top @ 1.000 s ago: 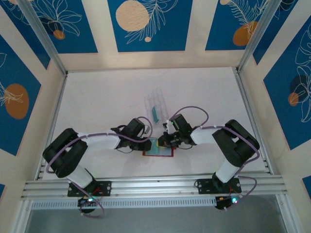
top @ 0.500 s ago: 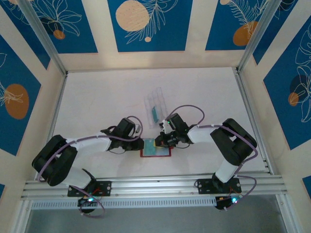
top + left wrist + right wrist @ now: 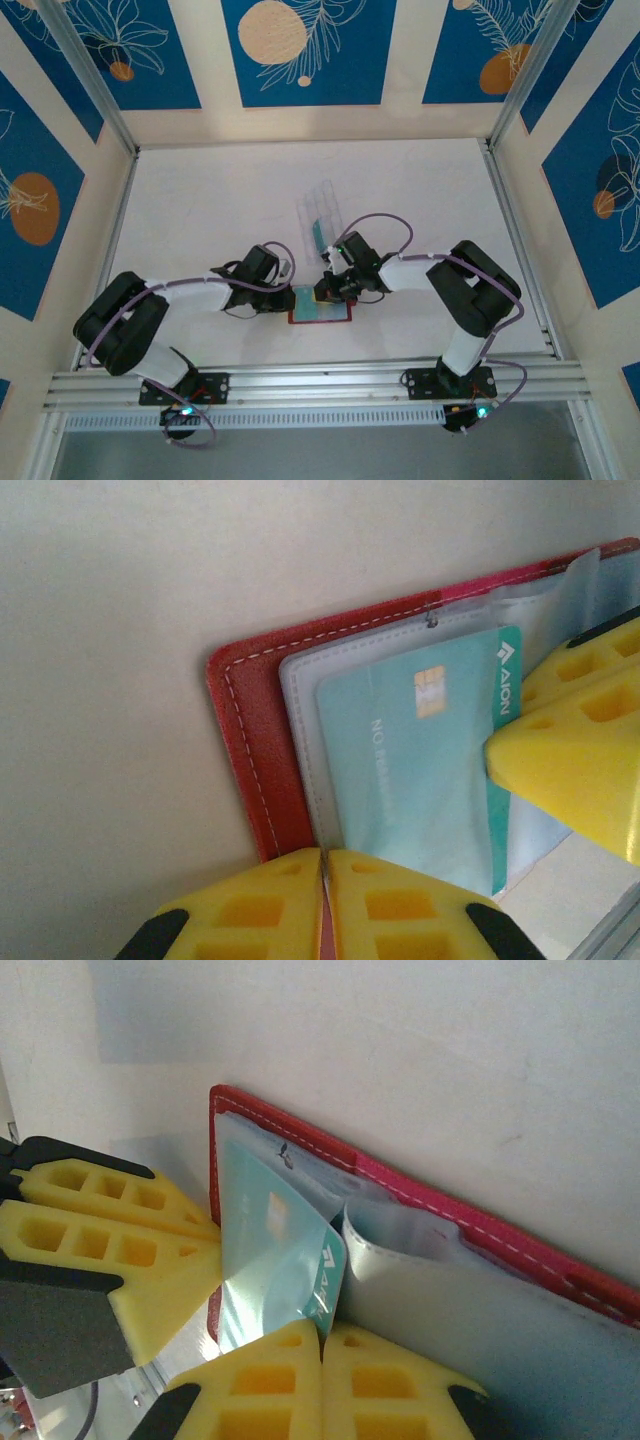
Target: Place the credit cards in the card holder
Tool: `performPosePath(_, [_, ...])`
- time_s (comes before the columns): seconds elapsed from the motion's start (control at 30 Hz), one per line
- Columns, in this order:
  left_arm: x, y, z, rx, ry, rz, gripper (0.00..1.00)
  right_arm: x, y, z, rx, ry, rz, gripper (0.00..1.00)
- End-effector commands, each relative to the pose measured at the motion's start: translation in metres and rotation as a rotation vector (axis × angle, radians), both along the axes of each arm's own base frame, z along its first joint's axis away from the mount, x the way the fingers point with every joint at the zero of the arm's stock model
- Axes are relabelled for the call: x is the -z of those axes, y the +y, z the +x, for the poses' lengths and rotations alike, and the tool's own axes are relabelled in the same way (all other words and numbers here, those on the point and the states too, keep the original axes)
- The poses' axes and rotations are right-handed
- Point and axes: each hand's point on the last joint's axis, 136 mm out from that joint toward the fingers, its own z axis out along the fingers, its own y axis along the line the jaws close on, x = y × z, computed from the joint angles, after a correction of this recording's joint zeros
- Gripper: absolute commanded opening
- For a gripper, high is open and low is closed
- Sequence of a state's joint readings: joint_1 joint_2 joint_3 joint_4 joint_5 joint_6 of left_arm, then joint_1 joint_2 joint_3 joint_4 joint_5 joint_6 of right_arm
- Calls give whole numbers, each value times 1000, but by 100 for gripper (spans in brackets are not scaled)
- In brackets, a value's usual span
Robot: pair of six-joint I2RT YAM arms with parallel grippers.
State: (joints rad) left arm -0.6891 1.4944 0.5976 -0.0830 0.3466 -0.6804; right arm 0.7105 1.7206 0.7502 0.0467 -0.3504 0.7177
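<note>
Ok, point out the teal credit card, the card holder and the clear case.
credit card (image 3: 400, 780), left wrist view, teal face below the chip.
card holder (image 3: 250, 750), left wrist view, stitched red border.
clear case (image 3: 324, 200), top external view, transparent far end.

You had the red card holder (image 3: 322, 313) (image 3: 245, 750) (image 3: 480, 1235) lying open and flat, a teal credit card (image 3: 420, 760) (image 3: 265, 1250) with a gold chip partly inside its clear sleeve (image 3: 300, 680); another teal card (image 3: 318, 236) sat well behind it.
</note>
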Motion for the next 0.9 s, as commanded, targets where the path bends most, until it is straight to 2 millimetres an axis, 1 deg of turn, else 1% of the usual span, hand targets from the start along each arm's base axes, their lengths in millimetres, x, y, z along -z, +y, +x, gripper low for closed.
performPosePath(0.0, [23,2,-13,15,47,49,11,5,1,-12,-42,-9,-60,8])
performPosePath(0.03, [24,3,-13,11,49,52,11,4,-1,-11,-40,-13,-71,9])
performPosePath(0.17, [24,10,-15,-3,41,79,11,3,-13,-7,-24,-37,-148,23])
performPosePath(0.27, [25,14,-16,-13,37,88,11,-3,-19,-5,-21,-49,-180,34])
performPosePath(0.47, [29,15,-17,-17,44,92,11,-16,-28,-9,-41,-78,-229,45])
performPosePath(0.53, [30,15,-17,-17,48,88,11,-22,-33,-10,-44,-102,-257,46])
performPosePath(0.63, [31,15,-17,-20,48,86,11,-29,-44,-6,-37,-149,-317,45])
performPosePath(0.77, [31,14,-17,-21,51,81,11,-34,-54,4,-37,-208,-396,36])
performPosePath(0.87, [31,13,-17,-21,51,78,12,-33,-58,12,-50,-243,-461,35])
